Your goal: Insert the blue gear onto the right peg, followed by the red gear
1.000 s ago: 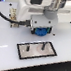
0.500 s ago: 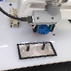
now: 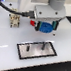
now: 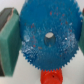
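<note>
My gripper (image 3: pixel 46 29) is shut on the blue gear (image 3: pixel 46 28) and holds it in the air above the far side of the grey plate (image 3: pixel 51 51). In the wrist view the blue gear (image 4: pixel 49 37) fills the middle, clamped between the two green pads (image 4: pixel 9 40). The red gear (image 4: pixel 50 77) shows just past the blue gear's rim; in the exterior view it is a small red spot (image 3: pixel 33 23) beside the gripper. Two thin dark pegs stand on the plate. The right peg (image 3: pixel 42 45) is below the gripper and the other peg (image 3: pixel 27 47) is to its left.
The plate lies on a white table (image 3: pixel 5 56). A small fixture (image 3: pixel 14 21) stands at the back on the exterior view's left. The arm's white body (image 3: pixel 33 3) fills the top of that view.
The gripper, still shut on the blue gear, has shifted slightly toward the exterior view's right. The plate and pegs have not moved.
</note>
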